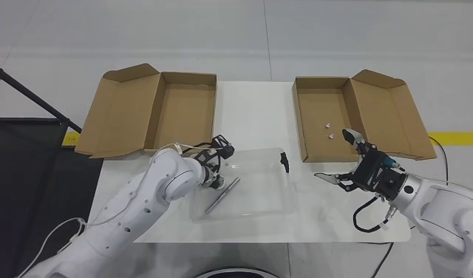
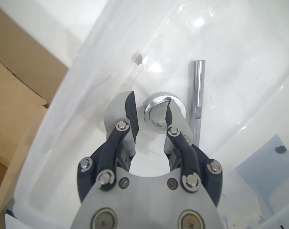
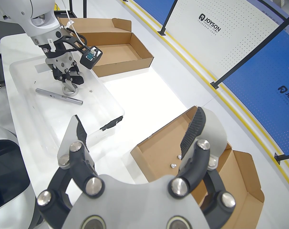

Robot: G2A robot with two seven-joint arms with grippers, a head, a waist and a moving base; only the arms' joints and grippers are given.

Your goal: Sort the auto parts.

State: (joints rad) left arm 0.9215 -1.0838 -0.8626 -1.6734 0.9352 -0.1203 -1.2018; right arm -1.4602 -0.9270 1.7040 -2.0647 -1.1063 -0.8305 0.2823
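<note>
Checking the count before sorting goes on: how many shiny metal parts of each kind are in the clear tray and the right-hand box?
Ring: 1
Rod: 1
Small screws: 2
Total: 4

A big work hall, like a factory floor

We are looking at a smooth grey floor (image 1: pixel 148 34) with yellow lines (image 1: pixel 454 138), blue and white dotted boards (image 3: pixel 230 48) standing on black feet, and a white table (image 1: pixel 255 108) holding cardboard boxes (image 1: pixel 185 108).
</note>
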